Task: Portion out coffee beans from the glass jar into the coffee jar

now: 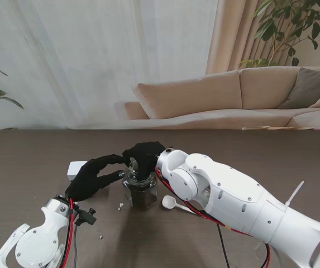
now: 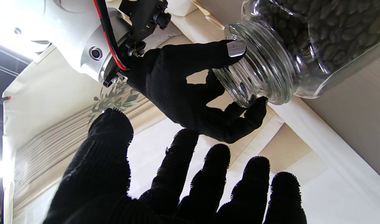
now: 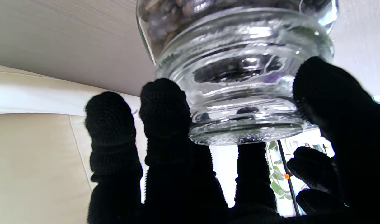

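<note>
The left hand [image 1: 92, 178] sits nearest to me, its fingers [image 2: 208, 174] spread apart and holding nothing. Its fingertips reach toward the glass jar [image 1: 140, 190], which stands just beyond them on the dark table [image 1: 31, 167]; whether they touch the glass cannot be told from the stand's view, and the left wrist view shows a clear gap.

The jar stands upright, long axis vertical, mouth [image 3: 246, 93] pointing up with its glass lid still on it. Coffee beans [image 2: 326, 34] fill its body to the neck.

The right hand [image 1: 143, 155] comes down over the jar's mouth from the right side. In the right wrist view its fingers [image 3: 165, 105] lie against one side of the glass lid and the thumb [image 3: 326, 90] against the other; a firm grip cannot be confirmed.

Just right of the jar, beside the right arm, lies a white spoon [image 1: 169, 202]. Left of the left hand, farther from me, rests a small white block [image 1: 77, 169].
</note>
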